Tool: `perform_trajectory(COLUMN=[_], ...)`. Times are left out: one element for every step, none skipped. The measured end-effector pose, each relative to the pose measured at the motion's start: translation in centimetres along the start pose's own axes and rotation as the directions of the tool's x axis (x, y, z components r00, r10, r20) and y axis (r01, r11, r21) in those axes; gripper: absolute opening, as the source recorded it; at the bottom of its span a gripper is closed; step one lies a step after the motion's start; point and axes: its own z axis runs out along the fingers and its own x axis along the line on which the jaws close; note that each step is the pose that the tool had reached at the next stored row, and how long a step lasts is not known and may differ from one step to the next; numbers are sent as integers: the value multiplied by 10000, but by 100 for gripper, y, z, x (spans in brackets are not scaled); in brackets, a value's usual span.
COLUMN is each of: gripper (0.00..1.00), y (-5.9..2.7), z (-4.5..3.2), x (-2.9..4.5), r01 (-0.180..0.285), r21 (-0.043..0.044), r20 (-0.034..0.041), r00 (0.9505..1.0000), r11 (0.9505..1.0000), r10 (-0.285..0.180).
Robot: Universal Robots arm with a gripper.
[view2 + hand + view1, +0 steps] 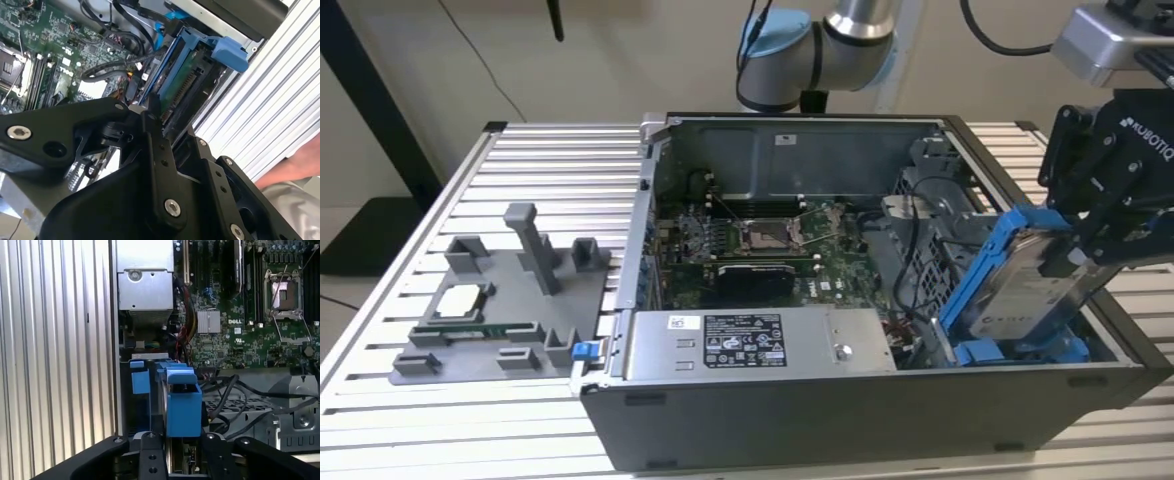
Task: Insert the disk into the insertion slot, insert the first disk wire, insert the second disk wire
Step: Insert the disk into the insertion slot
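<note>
At about four o'clock in the exterior view, the disk (1025, 278) stands tilted in the near corner of the open computer case (854, 412), its upper end leaning toward one o'clock. It is a flat grey metal drive framed by a bright blue plastic caddy. Its lower end sits down among the blue rails of the insertion slot (1017, 351), and the rest rises above the case rim. The black claw (1065, 262) is clamped on the disk near its upper end, one finger on each flat face. In the second wrist view the disk's (181, 86) green circuit board and edge connector show between the claw's fingers (153, 116), and part of a person's arm (292, 167) lies over the ribbed metal surface (280, 100). The first wrist view looks along the caddy's blue end (183, 401), with loose black cables (226, 389) just beside it. Inside the case, the motherboard (761, 262) with its square CPU socket (763, 236) lies at the centre, and a grey labelled power-supply box (761, 343) sits at six o'clock. At nine o'clock from the case, a grey fixture (507, 300) rests on the surface.
</note>
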Motion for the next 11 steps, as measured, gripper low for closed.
perform_trajectory(gripper=[0,0,0,0,0,100,100,100,100,100,100], y=[0,1,0,1,1,1,2,2,2,3,4], z=[1,1,2,-2,-4,-5,-7,-7,-7,-16,-34], x=[-4,-5,-6,-6,-7,-6,-6,-6,-6,-6,-8], r01=[0,0,1,1,2,2,1,0,0,0,0], r21=[0,1,0,1,0,0,0,0,0,1,1], r20=[1,5,21,15,8,6,3,3,4,0,0], r00=[10000,10000,10000,10000,10000,10000,10000,10000,10000,10000,10000], r11=[10000,10000,10000,10000,10000,10000,10000,10000,10000,10000,10000], r10=[0,0,-1,-1,-2,-2,-1,0,0,0,0])
